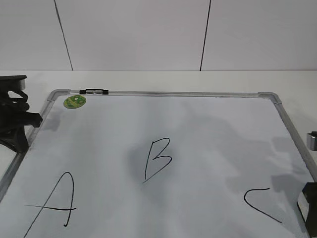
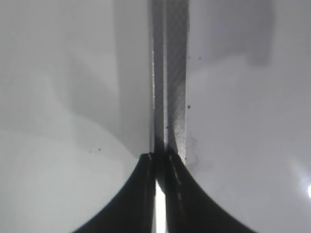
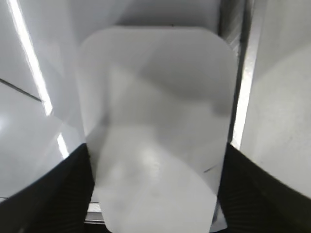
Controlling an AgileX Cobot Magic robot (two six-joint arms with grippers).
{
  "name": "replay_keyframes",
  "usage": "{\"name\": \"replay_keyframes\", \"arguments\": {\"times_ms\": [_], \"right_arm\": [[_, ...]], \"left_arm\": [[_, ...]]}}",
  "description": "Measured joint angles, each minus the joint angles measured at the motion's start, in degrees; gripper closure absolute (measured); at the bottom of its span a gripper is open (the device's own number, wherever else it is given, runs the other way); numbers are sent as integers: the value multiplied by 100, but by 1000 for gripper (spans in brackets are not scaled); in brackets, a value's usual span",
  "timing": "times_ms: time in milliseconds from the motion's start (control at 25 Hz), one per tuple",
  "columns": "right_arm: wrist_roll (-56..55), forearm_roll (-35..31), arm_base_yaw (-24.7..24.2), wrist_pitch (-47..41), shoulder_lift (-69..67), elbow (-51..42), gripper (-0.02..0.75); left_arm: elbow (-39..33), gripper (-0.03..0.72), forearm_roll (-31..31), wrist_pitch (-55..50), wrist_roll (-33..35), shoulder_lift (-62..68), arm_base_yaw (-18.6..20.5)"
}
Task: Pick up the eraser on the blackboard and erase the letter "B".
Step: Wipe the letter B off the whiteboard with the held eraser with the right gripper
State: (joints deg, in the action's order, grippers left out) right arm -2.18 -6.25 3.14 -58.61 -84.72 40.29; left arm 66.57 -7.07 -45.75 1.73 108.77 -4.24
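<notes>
Right gripper [image 3: 155,194] is closing on the eraser [image 3: 155,126] at the blackboard's [image 1: 198,148] near-right edge; left gripper [image 2: 159,167] sits pinched together over the frame, "B" [image 1: 157,159] intact.

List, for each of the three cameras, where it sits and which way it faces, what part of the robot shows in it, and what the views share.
Exterior view: in front of the table, looking down at a slant on the blackboard with the letter "B"; the left gripper shows at the left edge.
Left wrist view: on the left arm, looking down along the board's frame; the closed left fingers show at the bottom.
Right wrist view: on the right arm, close above the eraser, which lies between the right fingers.
Shared: the board's silver frame appears in all three.
</notes>
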Motion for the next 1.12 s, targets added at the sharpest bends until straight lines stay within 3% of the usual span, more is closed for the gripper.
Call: {"name": "replay_keyframes", "arguments": {"times_ms": [600, 1120], "right_arm": [[10, 0, 4, -277, -165, 226, 208], [-11, -149, 13, -897, -191, 1083, 209]], "left_arm": [[0, 672, 0, 0, 0, 0, 0], [0, 672, 0, 0, 0, 0, 0]]}}
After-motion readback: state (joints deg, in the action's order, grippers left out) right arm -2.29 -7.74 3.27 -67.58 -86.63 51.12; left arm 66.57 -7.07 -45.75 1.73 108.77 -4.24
